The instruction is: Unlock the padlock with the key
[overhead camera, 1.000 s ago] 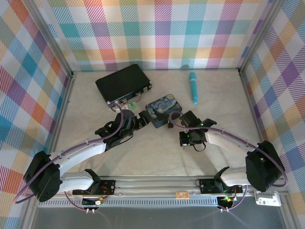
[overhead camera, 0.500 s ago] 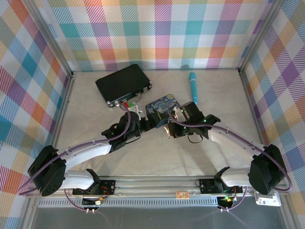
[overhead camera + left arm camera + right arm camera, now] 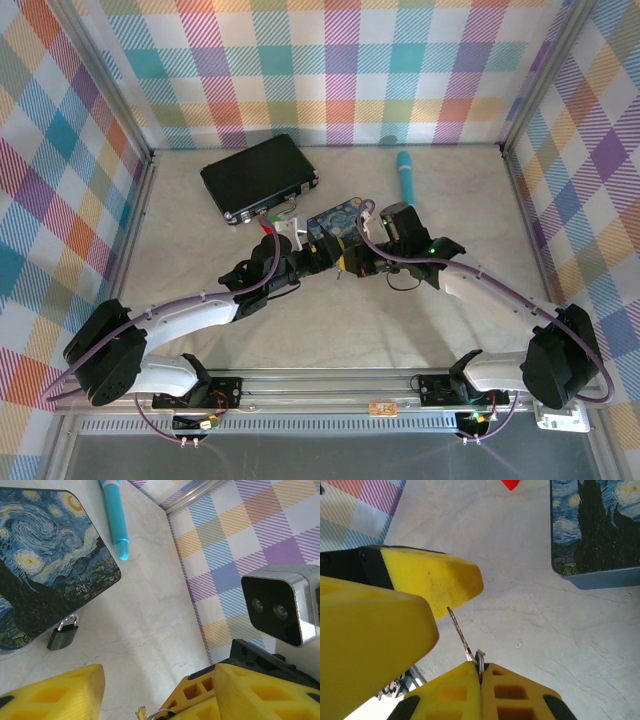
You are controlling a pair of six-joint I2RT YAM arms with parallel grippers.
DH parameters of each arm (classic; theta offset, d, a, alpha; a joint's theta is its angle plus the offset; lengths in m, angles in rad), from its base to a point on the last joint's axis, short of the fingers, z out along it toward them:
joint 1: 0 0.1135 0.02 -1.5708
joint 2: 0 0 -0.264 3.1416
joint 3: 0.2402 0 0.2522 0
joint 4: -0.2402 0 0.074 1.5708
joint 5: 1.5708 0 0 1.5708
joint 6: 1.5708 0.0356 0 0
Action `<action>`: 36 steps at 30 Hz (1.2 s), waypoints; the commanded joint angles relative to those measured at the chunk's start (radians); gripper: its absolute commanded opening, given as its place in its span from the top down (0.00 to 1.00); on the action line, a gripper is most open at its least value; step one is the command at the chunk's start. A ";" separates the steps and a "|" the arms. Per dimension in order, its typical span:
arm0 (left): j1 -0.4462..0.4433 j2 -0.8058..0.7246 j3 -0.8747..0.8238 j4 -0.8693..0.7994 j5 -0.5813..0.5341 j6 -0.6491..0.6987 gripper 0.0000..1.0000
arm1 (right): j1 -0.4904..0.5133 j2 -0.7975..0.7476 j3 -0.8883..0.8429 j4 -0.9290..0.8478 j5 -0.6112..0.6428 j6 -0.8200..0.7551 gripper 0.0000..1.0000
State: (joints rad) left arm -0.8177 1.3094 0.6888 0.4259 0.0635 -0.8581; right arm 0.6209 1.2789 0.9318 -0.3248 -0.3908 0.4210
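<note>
The right gripper (image 3: 480,672) was clamped on the ring end of the key (image 3: 460,632), whose blade pointed toward the gap between the parted fingers of the left gripper (image 3: 456,609). The padlock (image 3: 62,636) lay on the table against the painted tin (image 3: 45,555), shackle shut and held by neither gripper. Key pickup was complete; insertion and turning were not yet done.
</note>
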 commanded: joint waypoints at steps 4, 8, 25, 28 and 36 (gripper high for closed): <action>-0.010 -0.001 -0.022 0.068 0.015 -0.001 0.50 | -0.021 -0.006 0.002 0.091 -0.072 0.052 1.00; -0.010 -0.005 -0.024 0.073 0.012 -0.007 0.64 | -0.025 -0.005 -0.010 0.114 -0.083 0.067 1.00; -0.008 -0.086 0.033 -0.091 -0.085 0.177 1.00 | -0.062 -0.127 -0.052 0.130 0.005 0.019 0.54; -0.008 -0.102 0.047 -0.111 -0.087 0.259 1.00 | -0.066 -0.141 -0.073 0.162 0.012 -0.010 0.47; -0.007 -0.140 0.029 -0.062 -0.042 0.393 1.00 | -0.067 -0.140 -0.179 0.434 -0.129 0.042 0.44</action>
State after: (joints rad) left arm -0.8185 1.1957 0.7029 0.3355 0.0013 -0.5476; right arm 0.5556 1.1355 0.7753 -0.0582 -0.4385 0.4381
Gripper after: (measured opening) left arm 0.047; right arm 0.558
